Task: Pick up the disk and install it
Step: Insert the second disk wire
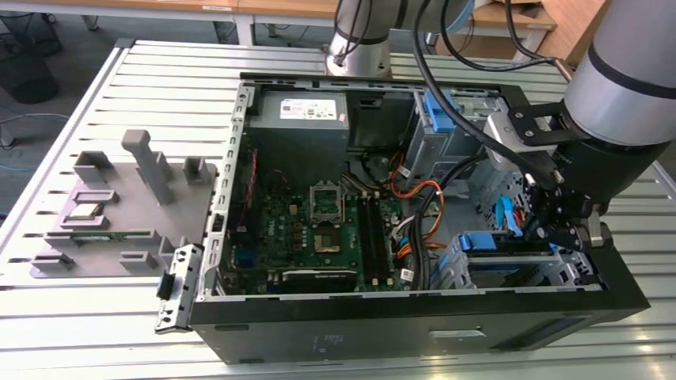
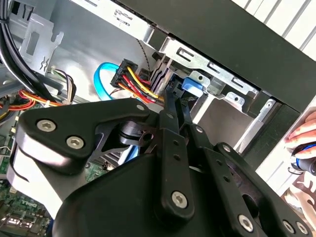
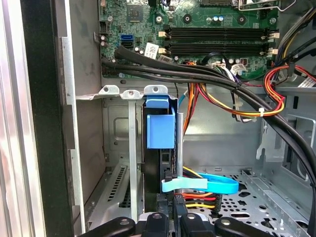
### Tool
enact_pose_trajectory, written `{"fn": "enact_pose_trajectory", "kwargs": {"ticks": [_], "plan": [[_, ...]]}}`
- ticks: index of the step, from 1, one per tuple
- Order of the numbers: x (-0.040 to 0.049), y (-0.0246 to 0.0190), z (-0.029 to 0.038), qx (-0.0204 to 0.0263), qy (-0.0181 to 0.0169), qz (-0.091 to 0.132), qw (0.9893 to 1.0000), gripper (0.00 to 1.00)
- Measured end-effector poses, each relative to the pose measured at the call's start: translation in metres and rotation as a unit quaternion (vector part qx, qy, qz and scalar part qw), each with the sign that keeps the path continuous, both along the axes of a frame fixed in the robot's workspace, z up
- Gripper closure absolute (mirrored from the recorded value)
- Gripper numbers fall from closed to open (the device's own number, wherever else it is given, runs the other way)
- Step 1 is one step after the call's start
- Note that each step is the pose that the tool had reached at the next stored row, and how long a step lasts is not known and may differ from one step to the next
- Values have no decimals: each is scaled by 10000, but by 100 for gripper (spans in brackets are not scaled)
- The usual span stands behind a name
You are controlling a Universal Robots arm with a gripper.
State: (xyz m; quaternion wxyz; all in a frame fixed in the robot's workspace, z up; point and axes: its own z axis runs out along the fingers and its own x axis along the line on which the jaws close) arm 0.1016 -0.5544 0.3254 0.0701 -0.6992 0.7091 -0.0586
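Note:
The disk (image 3: 160,131) stands on edge in the drive bay at the open computer case's front corner, its blue rail facing up. In the exterior view the disk (image 1: 496,241) sits at the case's lower right. A blue ribbon cable (image 3: 202,183) and a red, yellow and black power lead meet its end. My gripper (image 1: 565,233) reaches down onto that cable end. In the second wrist view my gripper (image 2: 178,98) has its fingers close together with only a slit between them, tips at the blue rail (image 2: 192,88). In the first wrist view my gripper (image 3: 170,222) sits over the disk's edge.
The motherboard (image 1: 317,229) covers part of the case floor, and black cable bundles (image 3: 197,74) cross near the bay. A grey power supply (image 1: 301,111) and a lone blue bracket (image 1: 438,111) sit at the far end. A grey fixture plate (image 1: 116,206) lies on the exterior view's left. A person's hand (image 2: 303,133) rests outside the case.

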Motion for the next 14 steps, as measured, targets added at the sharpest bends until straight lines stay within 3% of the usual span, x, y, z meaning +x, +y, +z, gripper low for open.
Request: {"fn": "enact_pose_trajectory", "kwargs": {"ticks": [11, 12, 14], "plan": [[0, 0, -12, 11, -1, 0, 10000, 82], [0, 0, -9, 7, 0, 0, 10000, 76], [0, 0, -7, 5, 0, 0, 10000, 76]]}}
